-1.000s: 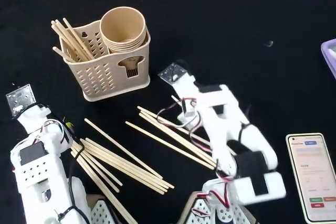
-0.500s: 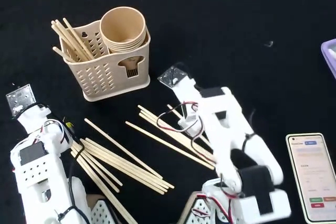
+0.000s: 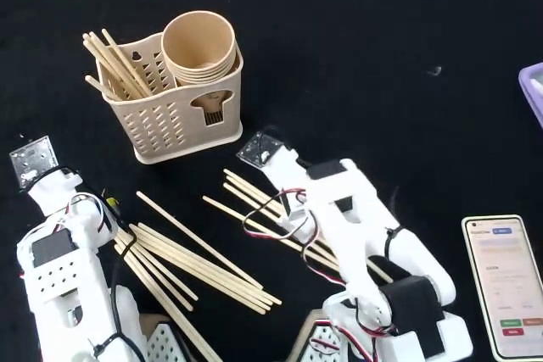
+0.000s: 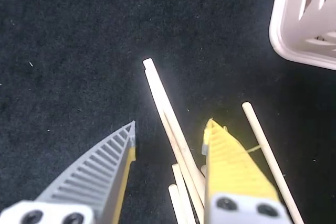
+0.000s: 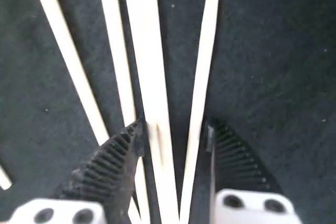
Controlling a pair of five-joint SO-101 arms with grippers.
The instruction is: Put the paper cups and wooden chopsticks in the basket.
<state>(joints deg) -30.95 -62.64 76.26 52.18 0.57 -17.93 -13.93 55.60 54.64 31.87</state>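
High view: right arm [image 3: 348,209] has slid toward lower left over the centre chopsticks [image 3: 241,187]; right gripper [image 5: 173,129] straddles them, jaws spread. Left gripper [image 4: 168,135] gapes too. Cups [image 3: 199,40] stand in basket [image 3: 182,120], upper left.

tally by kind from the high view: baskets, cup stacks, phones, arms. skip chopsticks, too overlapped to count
basket: 1
paper cup stack: 1
phone: 1
robot arms: 2 (left arm, right arm)
Total: 5
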